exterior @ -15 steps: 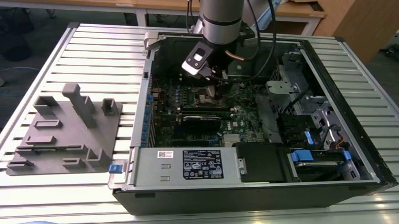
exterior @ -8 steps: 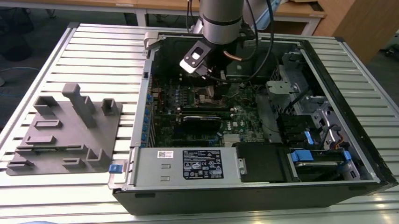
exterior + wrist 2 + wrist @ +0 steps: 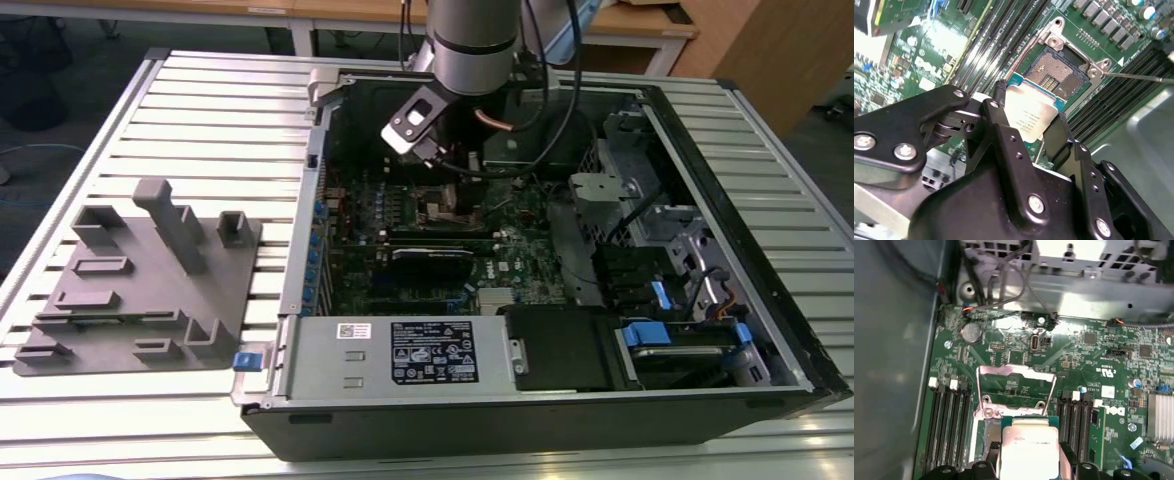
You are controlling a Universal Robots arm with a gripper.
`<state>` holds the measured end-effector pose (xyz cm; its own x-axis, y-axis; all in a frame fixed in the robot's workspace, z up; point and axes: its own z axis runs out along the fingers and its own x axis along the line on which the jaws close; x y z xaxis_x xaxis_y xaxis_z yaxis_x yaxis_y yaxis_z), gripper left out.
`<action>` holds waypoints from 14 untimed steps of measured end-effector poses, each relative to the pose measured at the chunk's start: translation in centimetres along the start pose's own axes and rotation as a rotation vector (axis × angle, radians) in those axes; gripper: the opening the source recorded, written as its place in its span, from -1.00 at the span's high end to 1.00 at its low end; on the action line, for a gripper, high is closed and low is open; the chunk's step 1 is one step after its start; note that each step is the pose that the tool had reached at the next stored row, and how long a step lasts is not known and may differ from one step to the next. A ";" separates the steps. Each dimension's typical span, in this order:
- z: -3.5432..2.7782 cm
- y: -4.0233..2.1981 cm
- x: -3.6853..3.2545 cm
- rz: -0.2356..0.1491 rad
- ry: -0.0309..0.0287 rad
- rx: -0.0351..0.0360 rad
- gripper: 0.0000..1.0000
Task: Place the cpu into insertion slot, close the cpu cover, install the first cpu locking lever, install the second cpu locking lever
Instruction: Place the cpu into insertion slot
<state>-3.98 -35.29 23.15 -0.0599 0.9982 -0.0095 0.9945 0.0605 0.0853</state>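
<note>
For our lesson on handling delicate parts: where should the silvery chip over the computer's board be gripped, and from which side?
Probably by two opposite edges, coming from above its metal top. The chip is flat and square, and its underside must sit in the open socket, so that face should stay free. The end effector grips it this way.

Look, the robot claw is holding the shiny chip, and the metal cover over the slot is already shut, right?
Not shut. The gripper does hold the cpu, but the cpu cover is flipped open, as the first wrist view shows. The insertion slot lies bare in the second wrist view.
</note>
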 end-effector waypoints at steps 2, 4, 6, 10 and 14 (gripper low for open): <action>0.00 -0.02 0.00 0.009 -0.0009 0.0002 -0.08; 0.00 -0.05 0.01 0.009 -0.0008 0.0000 -0.08; -0.01 -0.27 0.07 0.009 -0.0007 0.0000 -0.08; 0.00 -0.60 0.16 0.008 0.0004 0.0001 -0.08; 0.14 -0.61 0.17 0.000 0.0134 -0.0009 -0.08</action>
<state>-4.59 -35.16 22.95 -0.0607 0.9981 0.0038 0.9945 0.0602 0.0861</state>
